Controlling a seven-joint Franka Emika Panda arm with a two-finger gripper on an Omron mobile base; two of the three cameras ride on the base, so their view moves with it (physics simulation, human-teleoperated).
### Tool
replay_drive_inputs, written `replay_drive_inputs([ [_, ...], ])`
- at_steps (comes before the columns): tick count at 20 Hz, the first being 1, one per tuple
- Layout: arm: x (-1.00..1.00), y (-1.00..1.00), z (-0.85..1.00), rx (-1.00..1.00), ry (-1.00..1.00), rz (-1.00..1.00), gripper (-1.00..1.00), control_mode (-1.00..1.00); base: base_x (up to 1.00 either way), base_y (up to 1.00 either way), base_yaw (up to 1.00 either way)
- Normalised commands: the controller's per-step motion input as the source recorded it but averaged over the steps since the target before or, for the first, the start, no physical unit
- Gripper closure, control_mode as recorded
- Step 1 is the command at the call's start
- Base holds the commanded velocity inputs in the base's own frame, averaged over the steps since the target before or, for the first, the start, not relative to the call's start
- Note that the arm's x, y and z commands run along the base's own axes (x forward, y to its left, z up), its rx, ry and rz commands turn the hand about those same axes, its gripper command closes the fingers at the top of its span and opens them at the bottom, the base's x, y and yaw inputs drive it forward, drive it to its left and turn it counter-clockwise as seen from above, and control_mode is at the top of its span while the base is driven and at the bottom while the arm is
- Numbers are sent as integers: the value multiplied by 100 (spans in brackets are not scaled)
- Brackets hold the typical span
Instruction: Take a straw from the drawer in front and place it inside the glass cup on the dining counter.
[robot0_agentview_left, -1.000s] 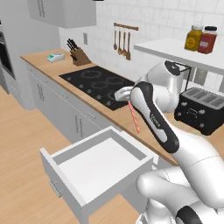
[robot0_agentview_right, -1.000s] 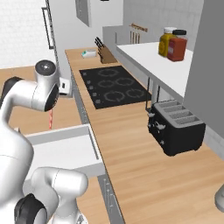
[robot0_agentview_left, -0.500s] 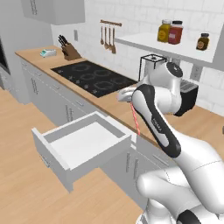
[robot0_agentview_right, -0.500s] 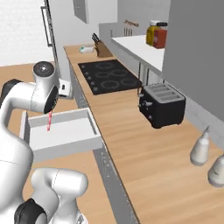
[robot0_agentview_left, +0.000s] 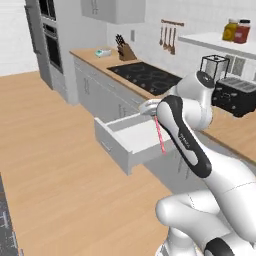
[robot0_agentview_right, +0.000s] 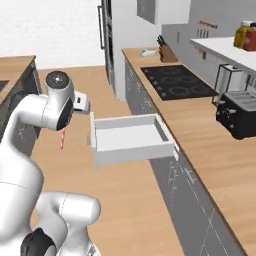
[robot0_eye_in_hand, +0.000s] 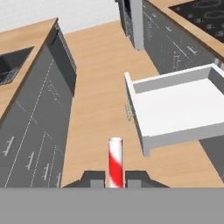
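Hanging below the two-finger gripper (robot0_eye_in_hand: 115, 179), which was clamped on it, the thin red-pink straw (robot0_agentview_left: 159, 134) had cleared the open white-lined drawer (robot0_agentview_right: 131, 139) behind, but might slip or snag on the way

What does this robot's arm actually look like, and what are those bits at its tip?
The arm is glossy white, built of thick rounded segments with dark grey to black bands at the joints. No loose cables show. At its tip the gripper ends in two small, dark, blocky jaws.

matt white drawer (robot0_eye_in_hand: 175, 107), wood floor (robot0_eye_in_hand: 103, 65)
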Motion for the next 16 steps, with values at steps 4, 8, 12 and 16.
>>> replay_drive_inputs([
  [4,0,0,0,0,0,0,100,100,-48,61,66],
  [8,0,0,0,0,0,0,100,100,-48,22,69],
  [12,0,0,0,0,0,0,100,100,-87,1,61],
  [16,0,0,0,0,0,0,100,100,-91,25,21],
])
